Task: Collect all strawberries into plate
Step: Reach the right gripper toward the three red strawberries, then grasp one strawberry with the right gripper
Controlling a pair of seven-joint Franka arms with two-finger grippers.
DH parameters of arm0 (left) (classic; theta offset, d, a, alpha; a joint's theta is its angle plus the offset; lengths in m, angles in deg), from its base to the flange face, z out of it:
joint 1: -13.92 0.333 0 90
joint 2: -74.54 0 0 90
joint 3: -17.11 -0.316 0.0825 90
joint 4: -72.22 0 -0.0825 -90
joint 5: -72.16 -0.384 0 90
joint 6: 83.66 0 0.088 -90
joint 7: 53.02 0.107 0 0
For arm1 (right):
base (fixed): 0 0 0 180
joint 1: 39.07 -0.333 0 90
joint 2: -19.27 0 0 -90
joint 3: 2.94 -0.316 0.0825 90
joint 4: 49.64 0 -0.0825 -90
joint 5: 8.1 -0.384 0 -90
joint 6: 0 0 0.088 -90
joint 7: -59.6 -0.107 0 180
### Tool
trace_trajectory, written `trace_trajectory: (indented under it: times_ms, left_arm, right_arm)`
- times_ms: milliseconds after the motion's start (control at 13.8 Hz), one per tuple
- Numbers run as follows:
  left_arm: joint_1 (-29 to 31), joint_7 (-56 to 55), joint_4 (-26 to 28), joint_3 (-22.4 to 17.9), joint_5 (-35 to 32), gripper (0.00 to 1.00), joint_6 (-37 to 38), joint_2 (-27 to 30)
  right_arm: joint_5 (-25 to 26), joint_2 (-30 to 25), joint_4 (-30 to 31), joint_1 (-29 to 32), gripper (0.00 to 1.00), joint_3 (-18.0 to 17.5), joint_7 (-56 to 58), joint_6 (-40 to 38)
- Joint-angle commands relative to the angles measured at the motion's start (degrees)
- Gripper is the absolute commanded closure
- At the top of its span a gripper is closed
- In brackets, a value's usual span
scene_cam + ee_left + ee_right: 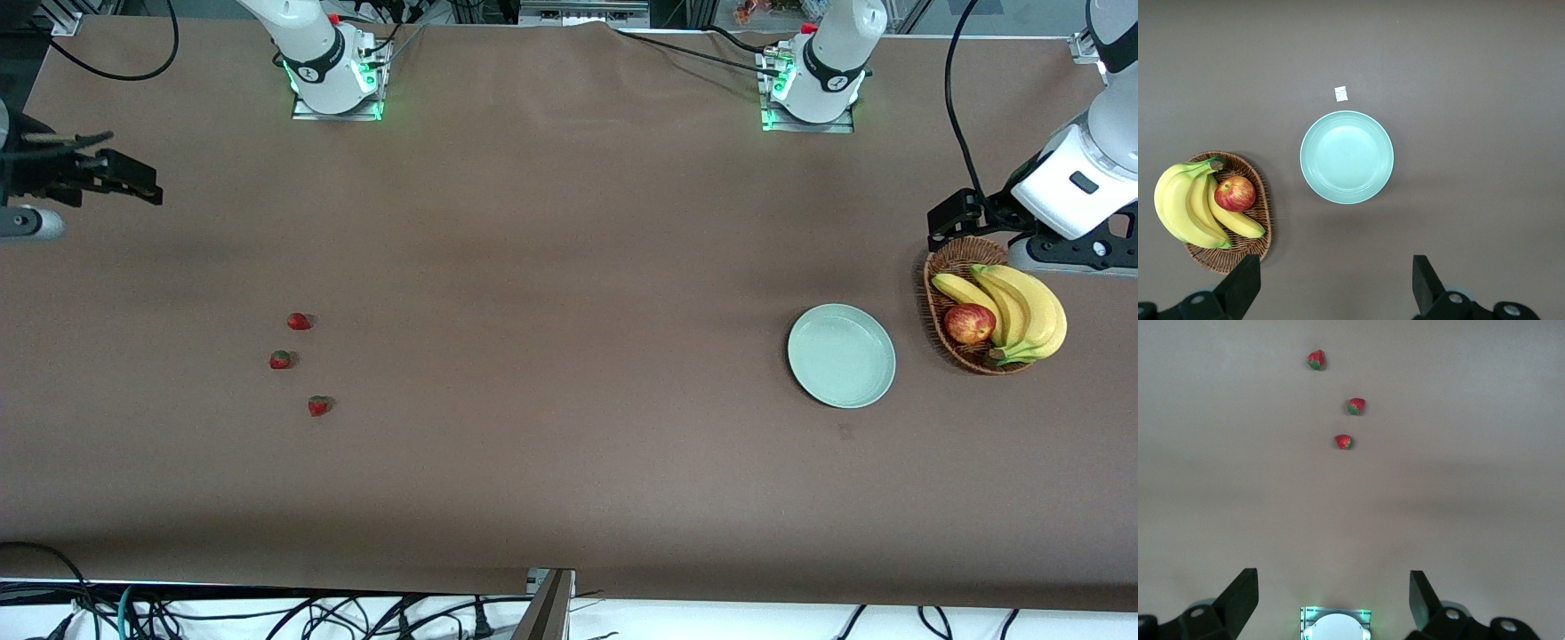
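Note:
Three strawberries (300, 321) (281, 359) (319, 405) lie apart on the brown table toward the right arm's end. They also show in the right wrist view (1343, 441) (1356, 406) (1316, 359). The pale mint-green plate (841, 356) sits empty toward the left arm's end and shows in the left wrist view (1347, 157). My right gripper (133, 178) (1331, 597) is open and empty, high over the table's edge at the right arm's end. My left gripper (947, 222) (1331, 283) is open and empty, up over the table beside the basket.
A brown wicker basket (942, 267) (1258, 193) with bananas (1022, 311) and a red-yellow apple (969, 324) stands beside the plate, closer to the left arm's end. A small white scrap (1341, 93) lies near the plate. The arm bases (333, 71) (813, 84) stand along the table's back edge.

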Motion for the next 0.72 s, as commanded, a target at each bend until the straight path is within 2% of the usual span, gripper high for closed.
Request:
trace_trajectory:
  times_ms: [0,217,650]
  left_arm:
    - [0.7,-0.3,0.4,0.8,0.4,0.0,0.6,1.0]
    - [0.8,-0.2,0.2,0.8,0.5,0.0,0.6,1.0]
    - [0.8,-0.2,0.2,0.8,0.8,0.0,0.6,1.0]
  right_arm:
    - [0.5,3.1,-1.0,0.5,0.0,-0.3,-0.1,4.0]
    - [0.3,11.6,-1.2,0.3,0.0,-0.7,0.0,9.0]
    - [-0.5,25.8,0.2,-2.1,0.0,-1.0,-0.3,27.3]
